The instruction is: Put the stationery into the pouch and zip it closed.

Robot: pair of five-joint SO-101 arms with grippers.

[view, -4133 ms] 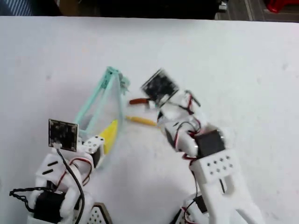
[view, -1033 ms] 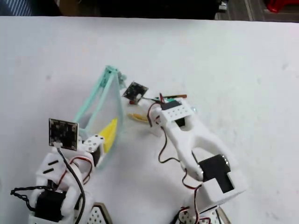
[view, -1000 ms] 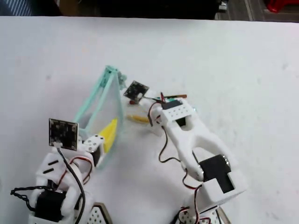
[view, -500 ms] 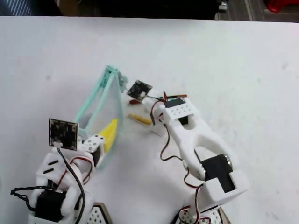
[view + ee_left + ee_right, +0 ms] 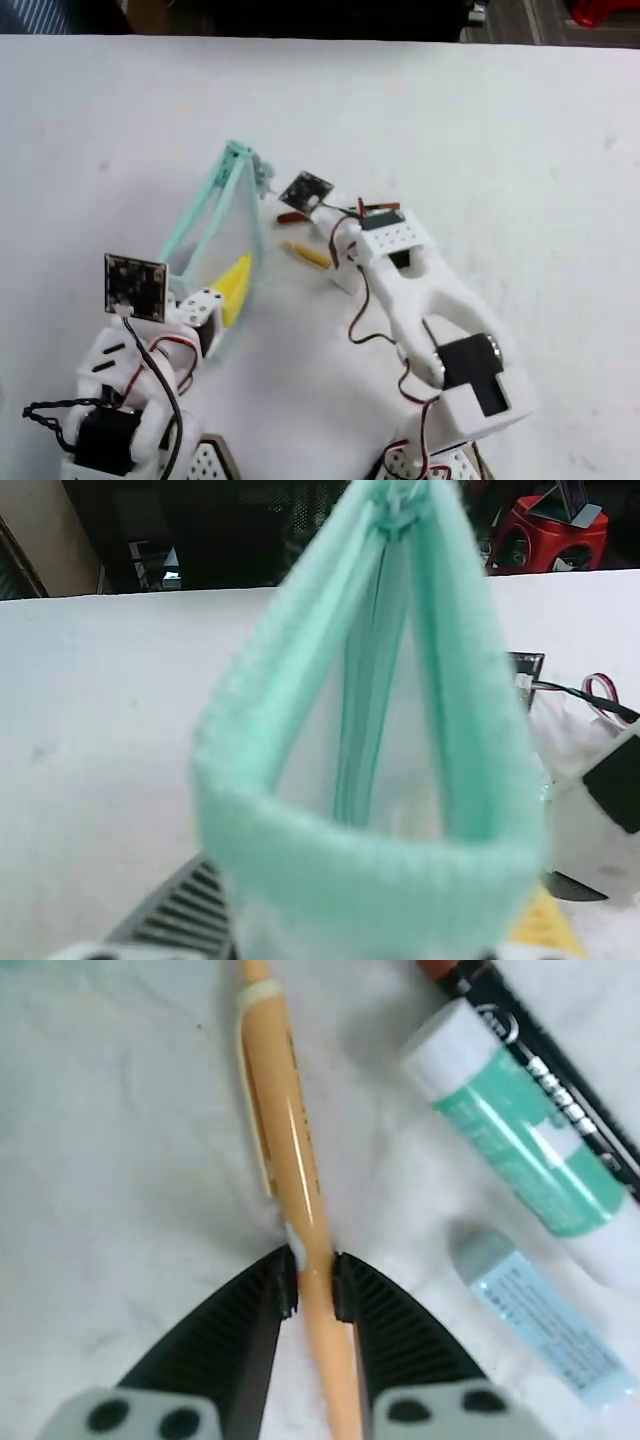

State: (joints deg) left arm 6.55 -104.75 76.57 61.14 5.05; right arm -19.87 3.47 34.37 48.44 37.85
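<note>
Right gripper (image 5: 315, 1272) pinches the pen (image 5: 285, 1120); left gripper (image 5: 224, 303) clamps the pouch (image 5: 300, 730). Next, likely: lift and feed it in.

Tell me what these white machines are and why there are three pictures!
They are two small robots: a left arm and a right arm, side by side at a white table. One picture comes from a camera looking down over the table. The other two come from little cameras on each arm's wrist, so you see up close what each claw does. The left gripper pinches the edge of a mint-green pouch, holding its mouth open. The right gripper is closed on an orange pen on the table. Beside the pen lie a glue stick, a black marker and a small eraser. They all belong in the pouch.
</note>
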